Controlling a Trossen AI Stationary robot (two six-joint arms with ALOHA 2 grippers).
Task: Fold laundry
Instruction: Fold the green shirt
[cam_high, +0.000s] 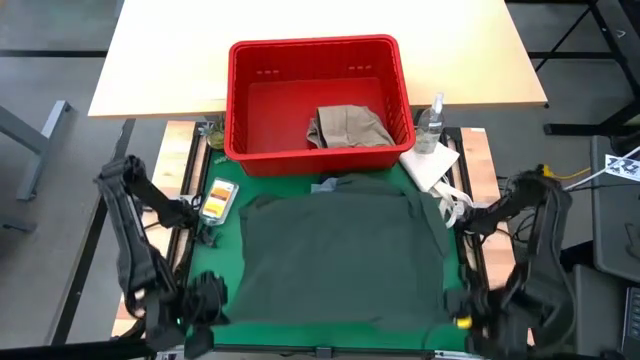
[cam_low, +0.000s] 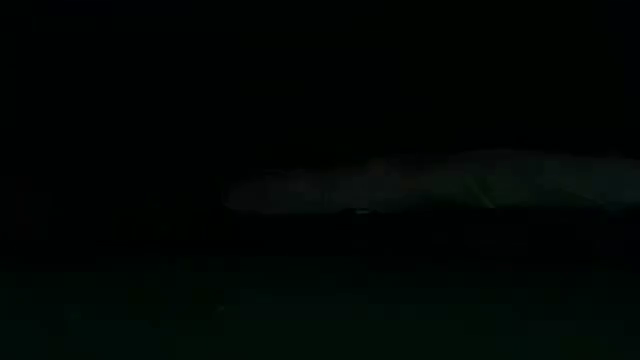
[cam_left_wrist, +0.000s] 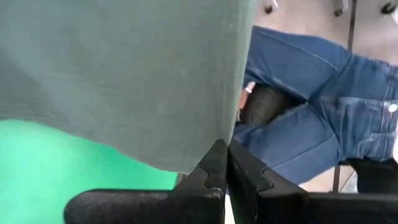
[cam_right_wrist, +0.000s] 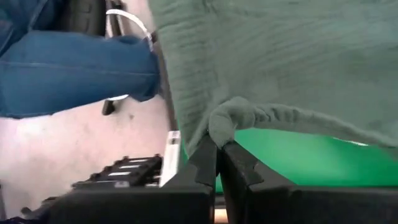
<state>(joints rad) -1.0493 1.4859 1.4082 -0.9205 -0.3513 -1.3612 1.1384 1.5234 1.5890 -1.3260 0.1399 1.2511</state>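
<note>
- Nearest you, your left gripper sits at the near left corner of the dark olive green piece, fingers pressed together on the cloth's edge.
- Your right gripper mirrors it at the near right corner, jaws closed on a bunched fold of the same garment.
- Between them the garment lies spread over the green mat, its held edge running left to right, so each arm has its own corner and neither is better placed.
- I'd judge the coming fold carries that near edge away from you, toward the far edge just short of the red basket.
- Inside the basket, the beige khaki piece waits.
- The low view shows nothing usable.
</note>
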